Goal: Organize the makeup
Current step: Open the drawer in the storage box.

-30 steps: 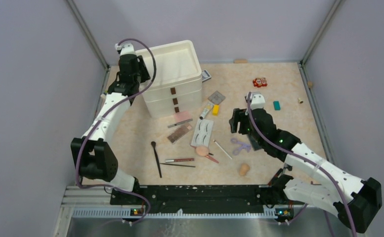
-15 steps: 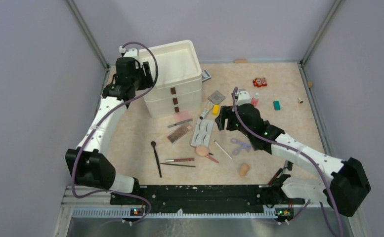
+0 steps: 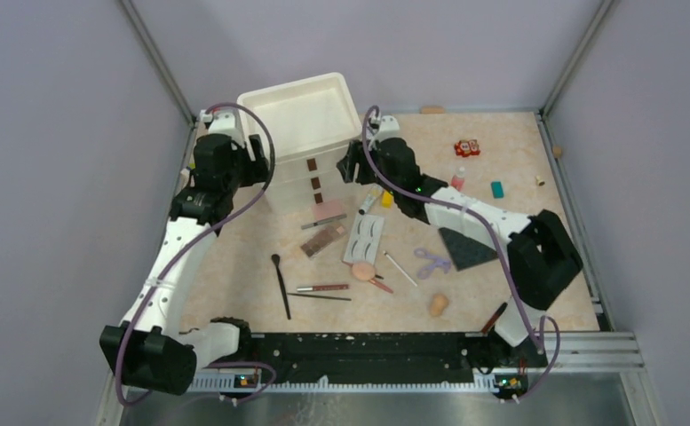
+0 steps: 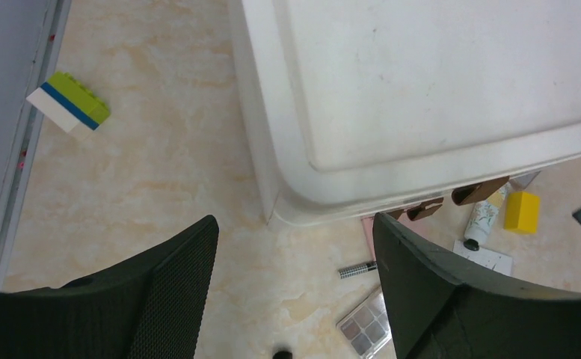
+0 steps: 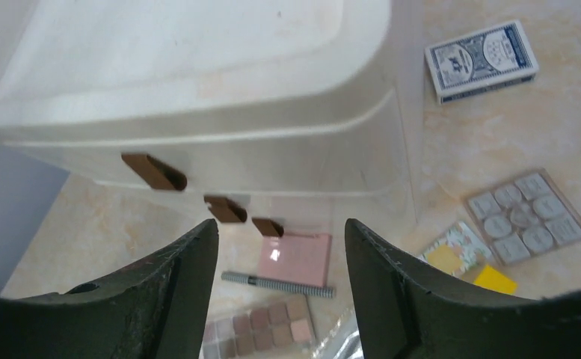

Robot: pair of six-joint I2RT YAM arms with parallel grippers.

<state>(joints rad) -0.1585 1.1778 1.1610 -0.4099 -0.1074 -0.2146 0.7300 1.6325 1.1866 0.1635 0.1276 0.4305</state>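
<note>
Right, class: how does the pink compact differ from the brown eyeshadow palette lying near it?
The pink compact is one plain glossy pink face; the brown eyeshadow palette shows a grid of brown pans. The compact lies right by the front of the drawer unit; the palette lies farther out, beyond a thin grey stick. Both lie flat on the table.

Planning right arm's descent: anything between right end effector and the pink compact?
Nothing visible covers the pink compact; it shows through the open right end effector. Crowded: drawer handle at its far edge, striped pencil along its near edge.
</note>
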